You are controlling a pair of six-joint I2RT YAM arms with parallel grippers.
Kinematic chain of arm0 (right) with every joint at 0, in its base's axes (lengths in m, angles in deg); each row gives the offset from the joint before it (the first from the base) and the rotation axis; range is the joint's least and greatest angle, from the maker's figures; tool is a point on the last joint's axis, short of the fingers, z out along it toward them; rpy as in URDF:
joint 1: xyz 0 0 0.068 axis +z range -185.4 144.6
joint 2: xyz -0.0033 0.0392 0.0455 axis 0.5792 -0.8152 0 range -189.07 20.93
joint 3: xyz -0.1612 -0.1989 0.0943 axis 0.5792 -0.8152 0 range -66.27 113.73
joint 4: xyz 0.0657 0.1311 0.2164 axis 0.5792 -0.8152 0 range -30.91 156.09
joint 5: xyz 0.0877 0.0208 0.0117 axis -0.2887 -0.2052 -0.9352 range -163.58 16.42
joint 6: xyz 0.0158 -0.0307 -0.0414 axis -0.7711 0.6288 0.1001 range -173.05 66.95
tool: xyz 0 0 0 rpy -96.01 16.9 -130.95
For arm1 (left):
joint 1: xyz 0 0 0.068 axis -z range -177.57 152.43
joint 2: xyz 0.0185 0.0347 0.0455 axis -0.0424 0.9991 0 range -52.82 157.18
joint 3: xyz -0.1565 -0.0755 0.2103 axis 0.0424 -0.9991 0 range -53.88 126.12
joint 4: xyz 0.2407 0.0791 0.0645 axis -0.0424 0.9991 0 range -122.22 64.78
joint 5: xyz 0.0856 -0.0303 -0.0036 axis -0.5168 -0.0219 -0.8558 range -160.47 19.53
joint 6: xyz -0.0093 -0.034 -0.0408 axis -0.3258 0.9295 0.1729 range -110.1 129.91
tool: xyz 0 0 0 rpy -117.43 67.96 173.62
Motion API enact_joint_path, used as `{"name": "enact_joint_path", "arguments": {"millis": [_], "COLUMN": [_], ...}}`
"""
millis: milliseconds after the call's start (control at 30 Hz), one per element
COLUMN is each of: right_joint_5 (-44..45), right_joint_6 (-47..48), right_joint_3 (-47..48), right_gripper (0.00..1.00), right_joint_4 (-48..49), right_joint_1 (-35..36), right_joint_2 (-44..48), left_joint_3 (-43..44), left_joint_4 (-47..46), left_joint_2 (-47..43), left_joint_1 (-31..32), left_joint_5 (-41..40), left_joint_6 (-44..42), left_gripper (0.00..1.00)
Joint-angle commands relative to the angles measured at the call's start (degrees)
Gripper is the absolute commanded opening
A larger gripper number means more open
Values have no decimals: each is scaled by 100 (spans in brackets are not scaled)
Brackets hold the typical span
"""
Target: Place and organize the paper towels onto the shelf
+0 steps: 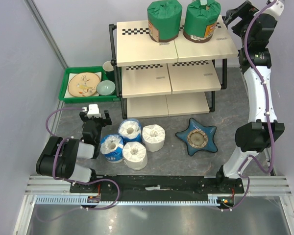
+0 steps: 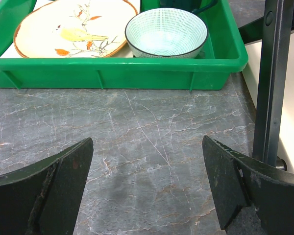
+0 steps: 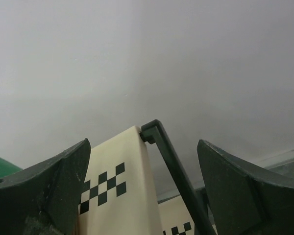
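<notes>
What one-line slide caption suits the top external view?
Two green-wrapped rolls stand on the shelf top board; four more rolls wait on the table.

Straight ahead of my left claw (image 2: pixel 147 144) I see a green tray (image 2: pixel 117 68) standing on the grey marble table (image 2: pixel 152 127). Inside it a plate (image 2: pixel 73 29) painted with a bird lies to the left, a pale teal bowl (image 2: pixel 165 32) to the right, and a dark mug (image 1: pixel 108 67) behind the bowl. A blue star-shaped dish (image 1: pixel 198 137) lies well to the right of this claw.
</notes>
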Motion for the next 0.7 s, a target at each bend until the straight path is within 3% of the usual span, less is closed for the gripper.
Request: {"name": "enact_joint_path", "arguments": {"millis": [0, 667], "right_joint_5": [-635, -759], "right_joint_6": [-58, 363], "right_joint_3": [137, 682], "right_gripper": [98, 98], "right_joint_4": [363, 135], "right_joint_1": [-8, 704], "right_joint_2": [177, -244], "left_joint_3": [92, 92], "left_joint_4": [-254, -263], "left_joint_2": [25, 17], "left_joint_1": [-12, -12], "left_joint_5": [-21, -21], "left_joint_6": [-61, -70], "left_gripper": [99, 99]}}
